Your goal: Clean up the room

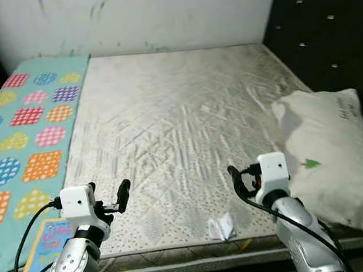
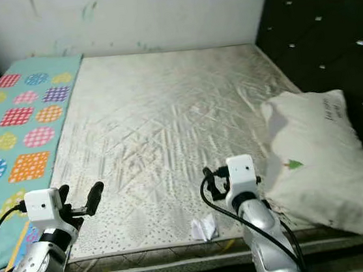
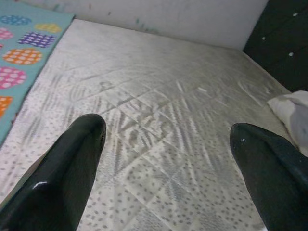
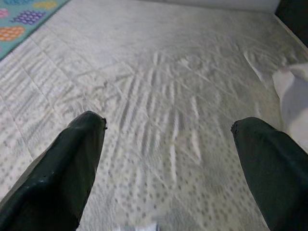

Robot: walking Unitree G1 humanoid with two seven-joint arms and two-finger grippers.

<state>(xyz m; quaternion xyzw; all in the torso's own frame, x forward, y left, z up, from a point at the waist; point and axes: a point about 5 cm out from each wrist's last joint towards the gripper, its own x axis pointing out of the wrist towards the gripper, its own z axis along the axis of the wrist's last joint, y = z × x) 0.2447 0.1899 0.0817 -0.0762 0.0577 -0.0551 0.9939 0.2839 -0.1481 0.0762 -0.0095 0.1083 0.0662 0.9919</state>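
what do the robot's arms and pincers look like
Both arms are silver, rounded metal segments, each ending in a white boxy wrist block. The left pincer and right pincer each have two long glossy black fingers with rounded tips. Thin black cables loop from the left wrist block down along the arm, and similar black cables run along the right arm.
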